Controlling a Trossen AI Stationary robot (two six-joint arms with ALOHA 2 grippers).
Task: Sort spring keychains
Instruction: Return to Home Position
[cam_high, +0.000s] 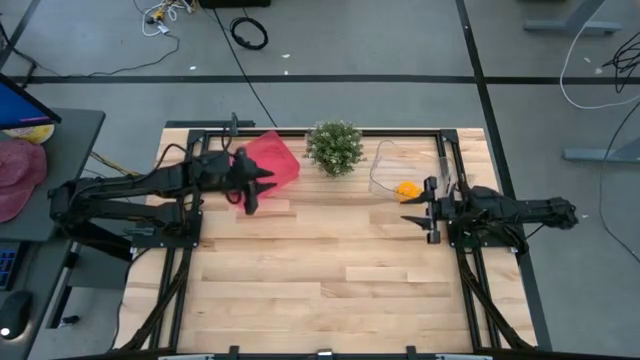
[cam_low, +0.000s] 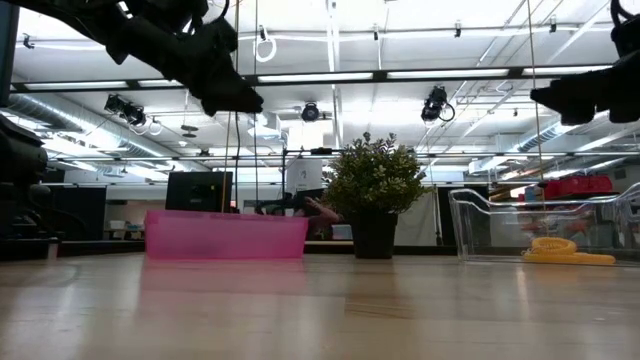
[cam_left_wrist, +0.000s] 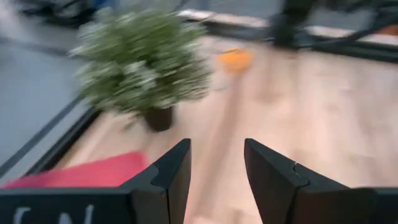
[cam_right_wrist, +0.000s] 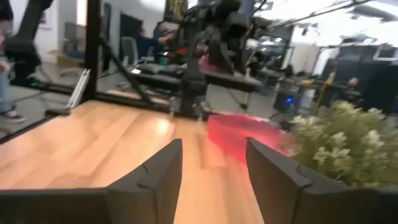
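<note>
Orange spring keychains (cam_high: 407, 189) lie in a heap on the floor of a clear bin (cam_high: 385, 165); the low view shows the same orange keychains (cam_low: 566, 250) at the right, and the left wrist view shows them (cam_left_wrist: 235, 59) far off. No black keychains show in any view. My left gripper (cam_high: 250, 200) (cam_left_wrist: 217, 146) hangs open and empty in the air above the near edge of a pink bin (cam_high: 272, 160). My right gripper (cam_high: 418, 208) (cam_right_wrist: 214, 144) is also open and empty, raised just near of the clear bin.
A green potted plant (cam_high: 334, 147) (cam_low: 375, 190) stands on the table between the pink bin (cam_low: 225, 235) and the clear bin (cam_low: 545, 225), along the far edge. Bare wooden table (cam_high: 320, 280) stretches toward the near edge. People show in the room beyond.
</note>
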